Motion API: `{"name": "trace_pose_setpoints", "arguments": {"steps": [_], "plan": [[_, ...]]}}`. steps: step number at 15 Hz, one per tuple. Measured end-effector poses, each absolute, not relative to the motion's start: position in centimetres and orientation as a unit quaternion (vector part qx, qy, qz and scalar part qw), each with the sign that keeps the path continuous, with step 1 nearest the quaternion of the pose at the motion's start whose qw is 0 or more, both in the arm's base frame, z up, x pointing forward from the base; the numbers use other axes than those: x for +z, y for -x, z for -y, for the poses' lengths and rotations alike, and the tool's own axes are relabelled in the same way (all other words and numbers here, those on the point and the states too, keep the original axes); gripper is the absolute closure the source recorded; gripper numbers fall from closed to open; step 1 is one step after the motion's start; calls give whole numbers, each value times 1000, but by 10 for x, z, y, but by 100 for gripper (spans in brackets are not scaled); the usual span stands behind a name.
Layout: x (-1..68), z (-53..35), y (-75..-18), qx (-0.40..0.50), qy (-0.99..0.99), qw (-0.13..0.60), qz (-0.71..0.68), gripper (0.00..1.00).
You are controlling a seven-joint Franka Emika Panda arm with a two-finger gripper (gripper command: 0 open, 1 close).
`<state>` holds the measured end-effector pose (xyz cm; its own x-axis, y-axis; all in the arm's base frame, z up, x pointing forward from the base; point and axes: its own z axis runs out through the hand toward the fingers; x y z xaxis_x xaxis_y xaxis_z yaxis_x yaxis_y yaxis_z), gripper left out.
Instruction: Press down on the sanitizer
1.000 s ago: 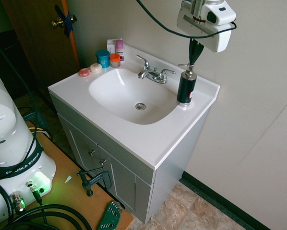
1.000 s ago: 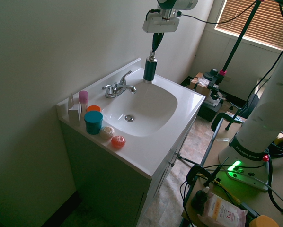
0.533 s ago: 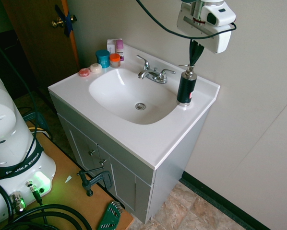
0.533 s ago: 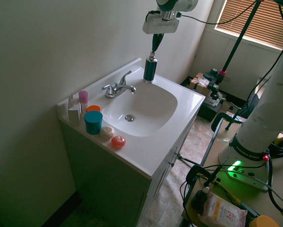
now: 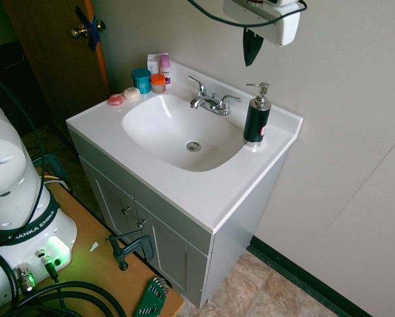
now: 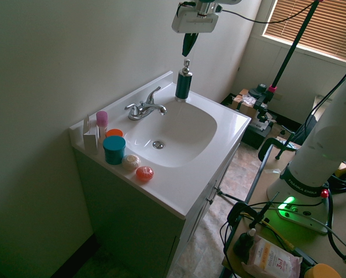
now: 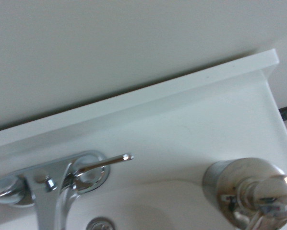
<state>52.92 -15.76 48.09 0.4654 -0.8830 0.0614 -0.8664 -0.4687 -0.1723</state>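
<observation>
Gripper is closed and empty above the sink, sanitizer stands upright on the counter

This is told from left to right as the first exterior view shows it. At the far left is the white base of the robot arm (image 5: 16, 231), with a green light on it. Near it, a dark clamp (image 5: 128, 249) sits at the edge of the brown table (image 5: 85, 228). Behind is a wooden door (image 5: 49, 53) with blue tape on its knob.

On the white counter (image 5: 184, 191), at its left back part, there are a red round item (image 5: 115, 100), a pale round item (image 5: 131, 94), a teal jar (image 5: 141, 80), a small jar with orange lid (image 5: 158, 83), a white box (image 5: 153, 63) and a pink-capped bottle (image 5: 165, 68). Then comes the basin (image 5: 178, 132), and behind it the chrome faucet (image 5: 212, 103).

The gripper (image 5: 250, 62) points down, its dark fingers brought together with nothing between them. It is apart from the sanitizer (image 5: 256, 122), near and above its pump head. The sanitizer, black with a chrome pump, stands upright at the right side of the basin, and its spout points toward the faucet side.
</observation>
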Motion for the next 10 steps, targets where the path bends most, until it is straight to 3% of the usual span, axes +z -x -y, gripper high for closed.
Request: {"name": "trace_pose_setpoints", "arguments": {"steps": [10], "plan": [[415,83,-470,-31,890,43,-453,0]]}}
